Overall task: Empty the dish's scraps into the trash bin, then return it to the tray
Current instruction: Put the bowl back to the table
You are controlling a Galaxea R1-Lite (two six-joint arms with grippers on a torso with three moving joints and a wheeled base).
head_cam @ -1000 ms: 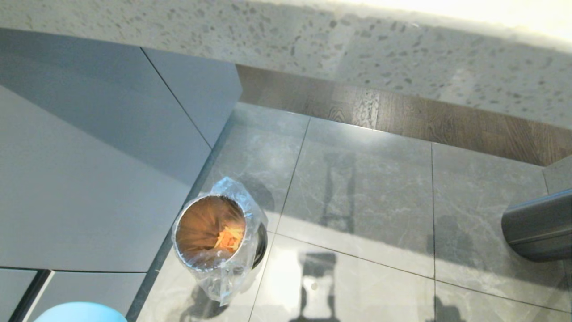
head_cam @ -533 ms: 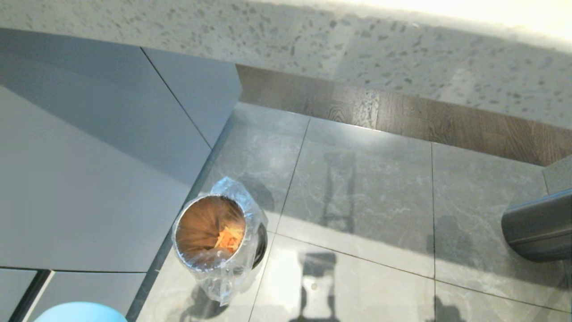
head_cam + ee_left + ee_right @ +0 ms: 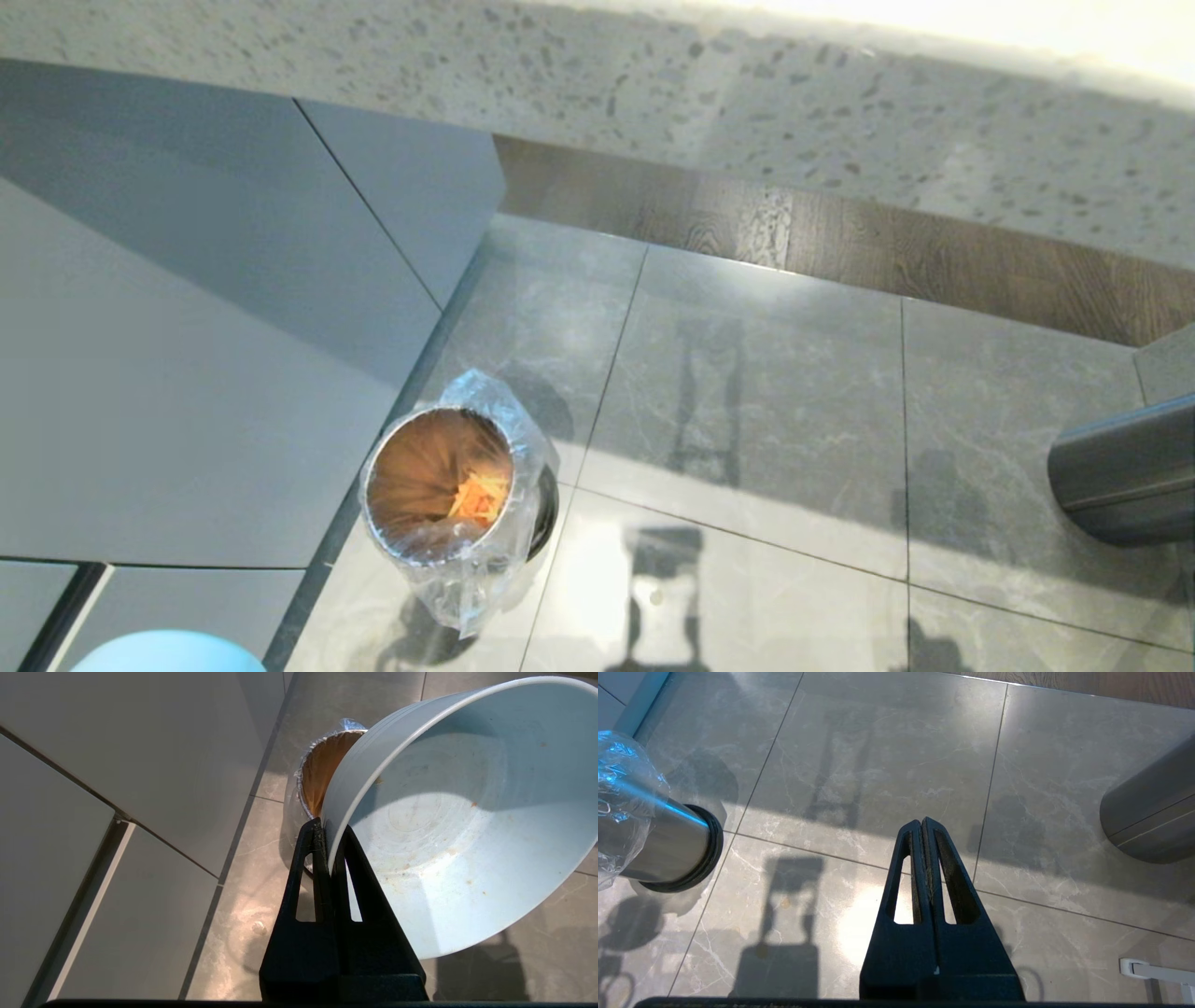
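Nothing moves between the earlier head views and now: same framing, same bin, same sliver of blue at the bottom edge, so this looks like a pause after the dump. Left to right: grey cabinet fronts [image 3: 187, 392] fill the left side. The left tool [image 3: 327, 833] is clamped together on the rim of the dish [image 3: 462, 826], which hangs tilted over the floor just beside the trash bin [image 3: 448, 490]; in the head view only its edge shows at the bottom. The dish's inside carries only smears and specks, no chunks. The scraps [image 3: 476, 499], orange pieces with paler sticks, lie inside the lined trash bin, which stands on the tiled floor [image 3: 747, 420] against the cabinet base. Judgement: emptying is done, the return leg is what remains. The tray is in no view, so the robot likely has to turn or rise to find it. Further right, the right tool [image 3: 924, 826] hangs idle over bare tiles, fingers pressed together, holding nothing. At the far right, a larger dark-grey bin [image 3: 1130, 471].
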